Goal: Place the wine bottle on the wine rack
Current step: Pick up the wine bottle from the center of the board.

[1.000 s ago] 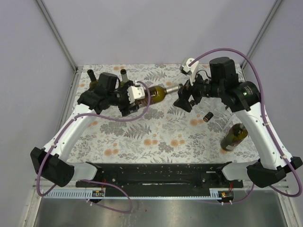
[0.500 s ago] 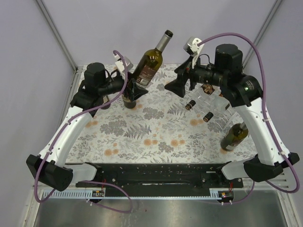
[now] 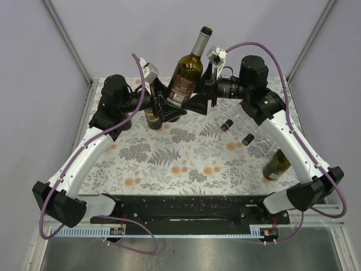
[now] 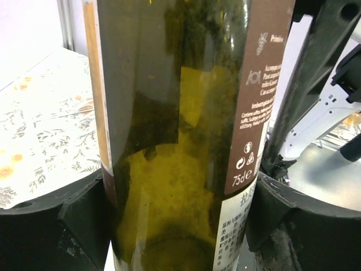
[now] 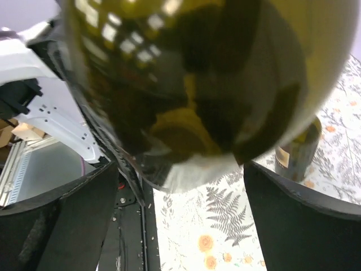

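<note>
Between the jaws of the left gripper (image 3: 165, 105), the wine bottle (image 3: 184, 80) is clamped at its lower body. It is held aloft and tilted, with the neck rising up and away from those jaws. The right gripper (image 3: 194, 103) stands at the opposite flank of the same lower body, jaws fully apart. In the right wrist view the rounded base of the bottle fills the gap between them, and neither finger is seen pressing on the glass. The wine rack (image 3: 258, 134) lies behind and below the right jaws, well apart from the bottle. Stored bottles (image 3: 227, 125) already lie in its cradles.

The step in hand appears to be a transfer from the left jaws to the right. Recommended procedure:

1. Centre the glass between the right jaws before closing.
2. Close on the straight body just beside the left jaws, not on the curved base edge, where smooth glass may slip.
3. Keep the left jaws clamped until the right grip is firm, then release.
4. Keep the two sets of fingers from touching.

Half a second earlier the right jaws stood off to the side, with open air between them and the bottle. Now they straddle it, and the bottle sits slightly higher. One second earlier the bottle lay almost level, low over the table (image 3: 169, 164), neck toward the right jaws.
</note>
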Robot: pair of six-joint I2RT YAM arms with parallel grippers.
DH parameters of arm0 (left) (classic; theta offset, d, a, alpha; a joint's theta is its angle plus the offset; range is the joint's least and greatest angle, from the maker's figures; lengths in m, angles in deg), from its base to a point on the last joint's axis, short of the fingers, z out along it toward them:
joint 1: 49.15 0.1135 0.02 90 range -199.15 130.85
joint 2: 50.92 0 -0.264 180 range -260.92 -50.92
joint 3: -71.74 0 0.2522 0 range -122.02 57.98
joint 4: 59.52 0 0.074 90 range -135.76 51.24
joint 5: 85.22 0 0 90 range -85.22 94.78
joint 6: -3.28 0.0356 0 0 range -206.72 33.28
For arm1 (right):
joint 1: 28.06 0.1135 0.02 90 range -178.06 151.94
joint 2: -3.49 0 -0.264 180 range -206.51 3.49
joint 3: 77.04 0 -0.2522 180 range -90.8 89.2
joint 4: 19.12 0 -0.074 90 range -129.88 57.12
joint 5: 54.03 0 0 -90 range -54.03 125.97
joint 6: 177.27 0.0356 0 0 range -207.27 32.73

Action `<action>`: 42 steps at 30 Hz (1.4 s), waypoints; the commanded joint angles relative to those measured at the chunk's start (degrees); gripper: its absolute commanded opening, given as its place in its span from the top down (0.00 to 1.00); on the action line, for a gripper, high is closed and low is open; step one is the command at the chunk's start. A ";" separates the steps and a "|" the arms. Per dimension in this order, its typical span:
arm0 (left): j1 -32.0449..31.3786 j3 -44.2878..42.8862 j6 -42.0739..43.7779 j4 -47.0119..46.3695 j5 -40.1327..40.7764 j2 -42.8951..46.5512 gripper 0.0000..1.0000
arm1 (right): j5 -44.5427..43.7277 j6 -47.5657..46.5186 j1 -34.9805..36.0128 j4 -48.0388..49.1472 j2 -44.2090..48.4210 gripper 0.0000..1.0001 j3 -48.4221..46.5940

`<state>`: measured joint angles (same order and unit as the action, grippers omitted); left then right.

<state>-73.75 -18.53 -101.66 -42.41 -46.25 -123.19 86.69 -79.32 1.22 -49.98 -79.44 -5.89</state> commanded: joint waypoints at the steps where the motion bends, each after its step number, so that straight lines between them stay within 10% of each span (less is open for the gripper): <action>1: -0.45 0.66 -3.52 -11.44 -2.59 0.81 1.00 | 4.39 5.58 -0.10 9.63 0.23 0.00 0.08; 24: -8.27 6.81 -13.01 -24.19 0.75 -1.82 1.00 | 7.55 19.73 -0.10 32.30 -0.47 0.06 11.15; 30: -9.15 6.46 -13.10 -23.57 1.28 -2.61 0.99 | 8.87 23.69 -0.10 38.72 -1.09 0.45 13.78; 35: -9.15 6.64 -12.49 -23.31 0.84 -2.18 0.72 | 10.01 23.78 -0.54 39.34 -0.65 0.95 14.84; 42: -7.92 7.17 -10.20 -21.90 -0.83 -0.24 0.42 | 10.80 24.75 -2.91 39.34 2.07 1.00 15.99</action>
<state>-82.17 -10.05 -113.42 -56.90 -45.79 -126.47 94.55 -55.70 -0.35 -13.02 -79.93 9.41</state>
